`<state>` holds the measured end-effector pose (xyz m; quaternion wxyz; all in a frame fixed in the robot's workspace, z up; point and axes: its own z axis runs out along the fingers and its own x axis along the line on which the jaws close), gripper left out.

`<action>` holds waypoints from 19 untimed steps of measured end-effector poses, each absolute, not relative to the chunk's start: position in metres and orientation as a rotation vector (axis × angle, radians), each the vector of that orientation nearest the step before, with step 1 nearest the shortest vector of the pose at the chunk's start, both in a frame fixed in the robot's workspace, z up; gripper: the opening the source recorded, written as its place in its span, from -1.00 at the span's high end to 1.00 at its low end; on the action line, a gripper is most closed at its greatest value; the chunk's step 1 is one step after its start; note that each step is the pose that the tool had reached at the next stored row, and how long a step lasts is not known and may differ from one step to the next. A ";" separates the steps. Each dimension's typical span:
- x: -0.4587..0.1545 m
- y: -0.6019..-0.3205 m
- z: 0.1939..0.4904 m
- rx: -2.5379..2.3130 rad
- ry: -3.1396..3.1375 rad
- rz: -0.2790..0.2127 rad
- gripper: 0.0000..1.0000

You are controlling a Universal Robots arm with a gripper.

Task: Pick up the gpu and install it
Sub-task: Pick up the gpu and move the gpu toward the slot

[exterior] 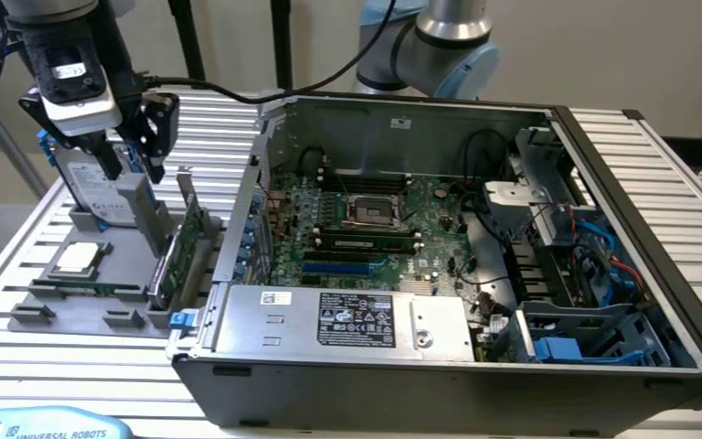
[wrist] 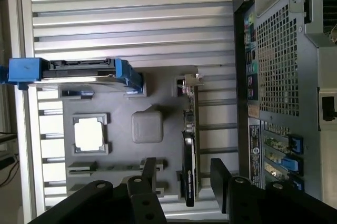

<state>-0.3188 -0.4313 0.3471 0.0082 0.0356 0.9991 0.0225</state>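
The gpu [exterior: 175, 261] is a thin green card standing on edge in a grey holder [exterior: 52, 311] on the exterior view's left, its silver bracket pointing up. My gripper [exterior: 132, 155] hangs open above the holder, higher than the card and apart from it. In the wrist view the gpu [wrist: 189, 134] shows edge-on, and the gripper [wrist: 184, 174] has one dark finger on each side of the card's line with nothing between them. The open computer case [exterior: 643, 238] lies to the exterior view's right, and its green motherboard [exterior: 369, 242] with a blue slot [exterior: 341, 272] is exposed.
A silver hard drive with blue rails [exterior: 89, 187] [wrist: 79, 70] stands in the same holder [wrist: 121, 150], behind the gripper. A square silver processor chip [exterior: 79, 258] [wrist: 89, 133] lies flat there. The case's rear wall [wrist: 279, 66] stands close beside the gpu. A power supply [exterior: 339, 320] fills the case front.
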 end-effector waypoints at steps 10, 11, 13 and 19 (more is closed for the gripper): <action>-0.303 -0.444 0.329 0.111 3.122 0.070 -0.07; -0.302 -0.444 0.327 0.111 3.122 0.070 -0.07; -0.301 -0.444 0.324 0.111 3.122 0.070 -0.07; -0.300 -0.444 0.313 0.111 3.122 0.070 -0.07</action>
